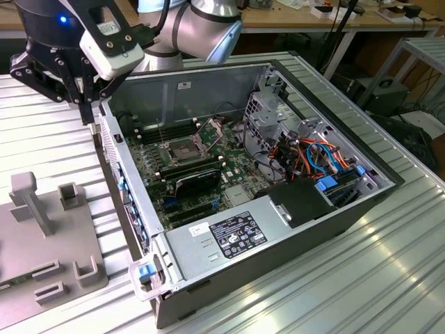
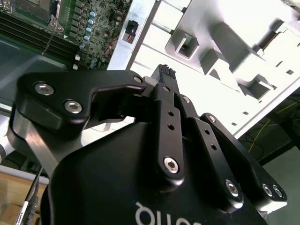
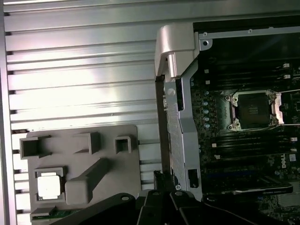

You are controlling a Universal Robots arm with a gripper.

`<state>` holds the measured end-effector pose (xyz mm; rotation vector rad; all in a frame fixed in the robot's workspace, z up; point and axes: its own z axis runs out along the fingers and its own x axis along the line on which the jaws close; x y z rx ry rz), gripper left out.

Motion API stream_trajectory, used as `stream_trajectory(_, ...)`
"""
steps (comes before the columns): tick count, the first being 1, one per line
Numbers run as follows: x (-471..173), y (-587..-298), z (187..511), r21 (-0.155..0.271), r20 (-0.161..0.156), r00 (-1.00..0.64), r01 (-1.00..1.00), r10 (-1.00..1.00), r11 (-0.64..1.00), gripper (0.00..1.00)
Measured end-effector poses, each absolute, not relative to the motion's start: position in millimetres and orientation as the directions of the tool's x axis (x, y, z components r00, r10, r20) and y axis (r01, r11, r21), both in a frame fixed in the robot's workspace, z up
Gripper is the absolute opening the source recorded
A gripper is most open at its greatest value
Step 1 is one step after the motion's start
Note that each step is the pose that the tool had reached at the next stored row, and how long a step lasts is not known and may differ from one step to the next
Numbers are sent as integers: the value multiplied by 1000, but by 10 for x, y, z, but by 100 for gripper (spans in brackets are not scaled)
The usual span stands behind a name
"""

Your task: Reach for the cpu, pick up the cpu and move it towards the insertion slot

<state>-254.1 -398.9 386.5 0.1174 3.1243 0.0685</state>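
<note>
Black two-finger gripper [image 1: 87,117] is found clenched on nothing beside the open grey computer case [image 1: 208,83]. Square silver cpu [image 3: 49,185] is seated in the grey moulded tray [image 3: 124,168], apart from the gripper.

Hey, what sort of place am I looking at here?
Most likely a robotics lab or workshop: a robot arm works at an open PC case on a ribbed metal table, a grey fixture lies beside it, and cluttered benches with cables run behind.
</note>
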Motion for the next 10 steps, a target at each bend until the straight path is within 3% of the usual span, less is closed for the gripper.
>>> stream_trajectory(10, -2680, -3989, 3853, 44, -12, -997, 75, 75, 996, 11)
